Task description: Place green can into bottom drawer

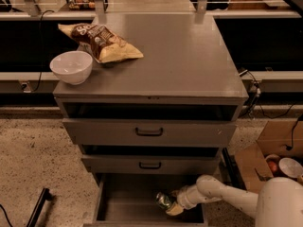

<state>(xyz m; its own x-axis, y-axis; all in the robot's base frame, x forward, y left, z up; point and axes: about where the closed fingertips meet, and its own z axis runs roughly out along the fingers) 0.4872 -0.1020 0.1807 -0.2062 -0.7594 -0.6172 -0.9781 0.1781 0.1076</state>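
The green can [164, 200] is tilted inside the open bottom drawer [125, 200], low over the drawer floor at its right half. My gripper [171, 205] reaches in from the right on the white arm [222, 196] and is shut on the can. The drawer is pulled out at the bottom of the grey cabinet, its grey floor bare to the left of the can.
Two shut drawer fronts with black handles [149, 132] sit above the open one. On the cabinet top lie a white bowl [71, 66] and a brown-and-yellow chip bag [100, 41]. A cardboard box [270, 157] stands on the floor at right. A black bar [38, 207] lies at left.
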